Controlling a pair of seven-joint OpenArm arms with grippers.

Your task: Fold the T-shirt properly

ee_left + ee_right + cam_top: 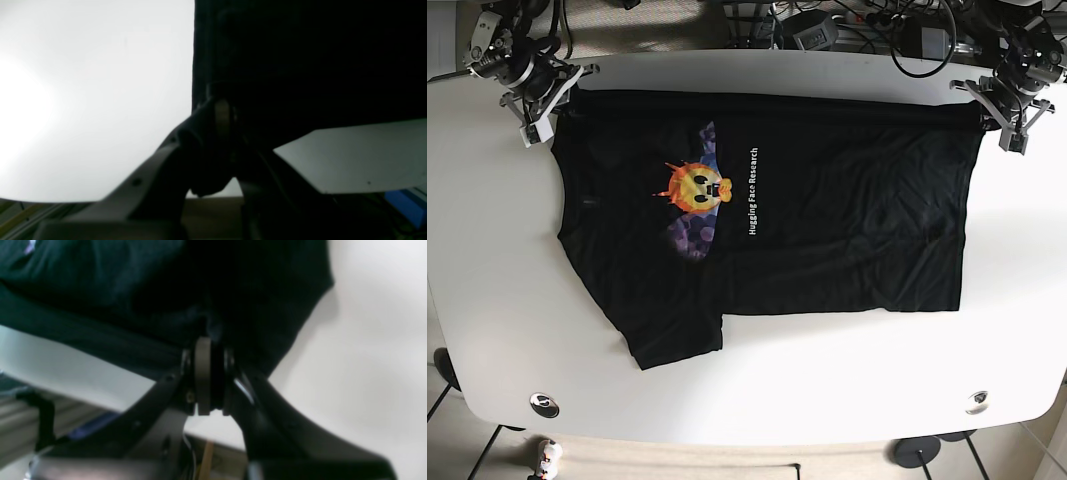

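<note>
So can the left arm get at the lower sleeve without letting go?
Probably not. The left gripper has its jaws shut on the T-shirt hem corner at the far edge, while the sleeve lies diagonally opposite, across the whole shirt.

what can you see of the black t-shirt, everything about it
The black T-shirt lies spread on the white table, collar end toward the base view's left, hem toward its right. It looks like soft knit cotton, mostly flat with faint wrinkles. The chest shows an orange-yellow face graphic over purple patches, and white text reading "Hugging Face Research". One short sleeve juts toward the near edge. The far edge is folded over, pinched at its corners by the right gripper and left gripper.
</note>
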